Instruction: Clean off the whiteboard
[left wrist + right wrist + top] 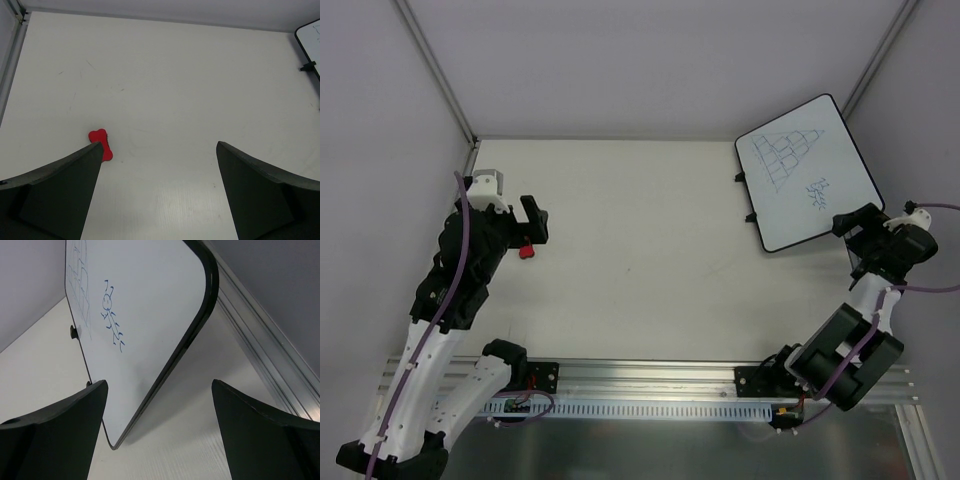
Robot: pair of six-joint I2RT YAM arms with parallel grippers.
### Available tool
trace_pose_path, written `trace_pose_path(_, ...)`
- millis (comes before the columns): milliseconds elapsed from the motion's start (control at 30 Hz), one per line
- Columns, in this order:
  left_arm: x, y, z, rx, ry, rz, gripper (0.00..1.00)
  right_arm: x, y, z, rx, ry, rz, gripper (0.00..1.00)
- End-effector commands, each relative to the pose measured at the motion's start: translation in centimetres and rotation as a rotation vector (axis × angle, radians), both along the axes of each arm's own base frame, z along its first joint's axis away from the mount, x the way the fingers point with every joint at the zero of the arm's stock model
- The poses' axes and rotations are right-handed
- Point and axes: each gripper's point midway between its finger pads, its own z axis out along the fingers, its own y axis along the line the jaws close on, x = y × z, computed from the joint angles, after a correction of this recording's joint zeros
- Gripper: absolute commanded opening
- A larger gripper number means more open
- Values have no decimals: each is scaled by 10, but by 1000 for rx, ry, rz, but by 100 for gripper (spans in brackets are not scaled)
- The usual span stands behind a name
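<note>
Both left fingers (55, 195) and right fingers (50, 435) are held wide and empty; the whiteboard (807, 175) is judged light, stiff, grippable by its rim.

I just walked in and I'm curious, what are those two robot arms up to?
They are getting ready to wipe the whiteboard, which sits tilted at the far right. It has blue drawings on it, a block pyramid and a little stick figure, and nothing is wiped yet. The right tool is open, right at the board's near corner, and holds nothing. The left tool is open too, high above the red eraser, which lies on the table, not yet picked up.
</note>
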Motion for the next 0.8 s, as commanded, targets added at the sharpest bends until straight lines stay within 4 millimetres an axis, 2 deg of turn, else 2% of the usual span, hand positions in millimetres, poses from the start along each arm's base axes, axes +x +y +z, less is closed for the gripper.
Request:
trace_pose_path(0,5,-6,14,7,-43,-30,99,21,-2,31,-62,-117,108,89)
trace_pose_path(100,9,-8,15,5,-35,-35,99,30,3,30,-43,-138,173,88)
trace_pose_path(367,12,-16,25,-13,-42,-64,99,39,-1,25,-45,-150,194,83)
trace_pose_path(767,12,-18,38,-30,-62,-75,99,58,-4,21,-2,-206,235,66)
